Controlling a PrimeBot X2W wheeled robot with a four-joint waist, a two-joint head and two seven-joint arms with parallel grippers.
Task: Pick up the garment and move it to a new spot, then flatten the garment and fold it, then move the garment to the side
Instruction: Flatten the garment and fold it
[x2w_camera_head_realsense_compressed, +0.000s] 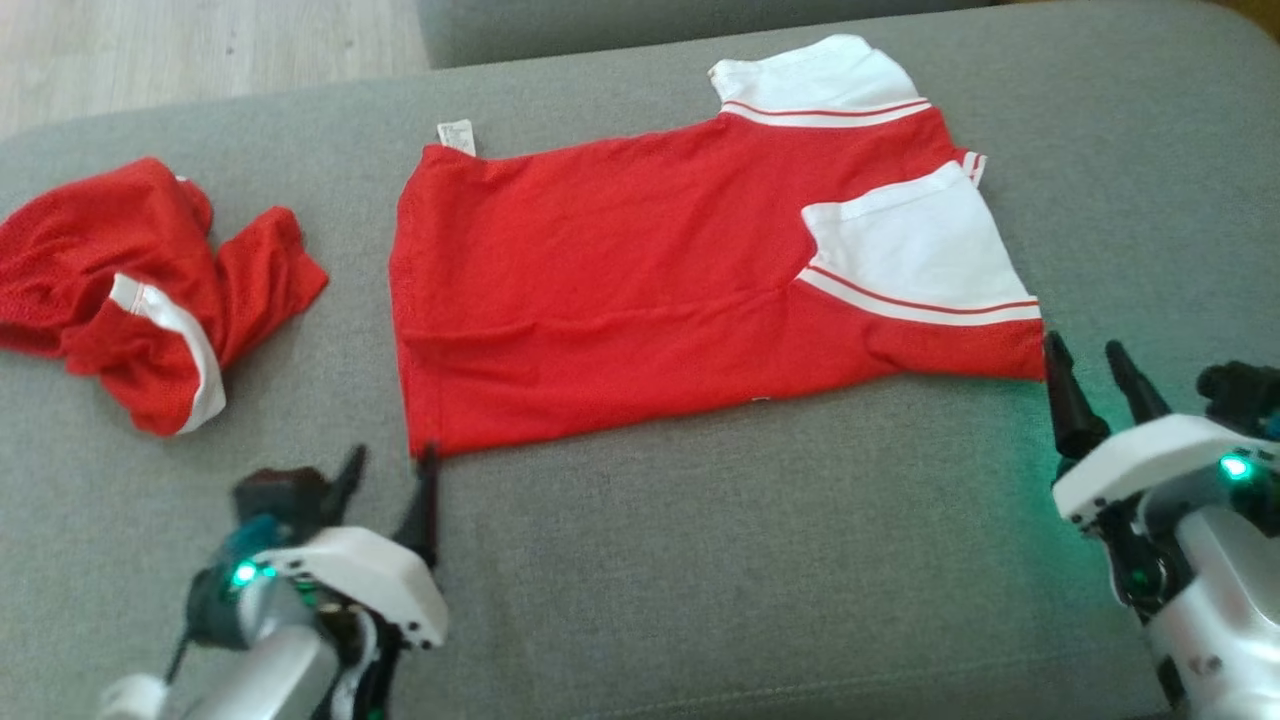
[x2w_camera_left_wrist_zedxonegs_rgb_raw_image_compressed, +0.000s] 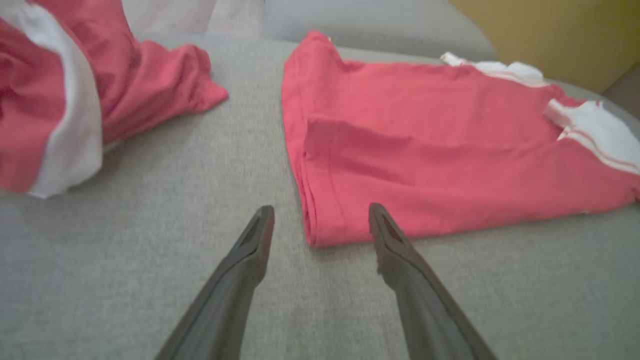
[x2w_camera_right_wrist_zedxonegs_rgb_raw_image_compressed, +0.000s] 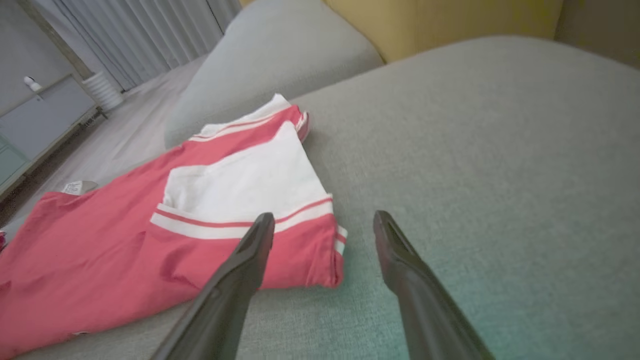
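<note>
Garment (x2w_camera_head_realsense_compressed: 640, 290) lies flat mid-sofa (x2w_camera_head_realsense_compressed: 700, 560), looks folded once. Our left claw (x2w_camera_head_realsense_compressed: 392, 458) and right claw (x2w_camera_head_realsense_compressed: 1082, 346) both spread apart, empty, beside its near corners. We judge further folding and move aside remain. Crumpled red heap (x2w_camera_head_realsense_compressed: 130, 290) at left.

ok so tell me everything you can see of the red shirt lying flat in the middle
The red shirt looks like mesh sports fabric, with white sleeves trimmed in red stripes and a white label poking out at its far left corner. It appears folded in half, mostly flat with slight creases, on the grey cushion. The left gripper and right gripper stand open by its near corners, holding nothing.
</note>
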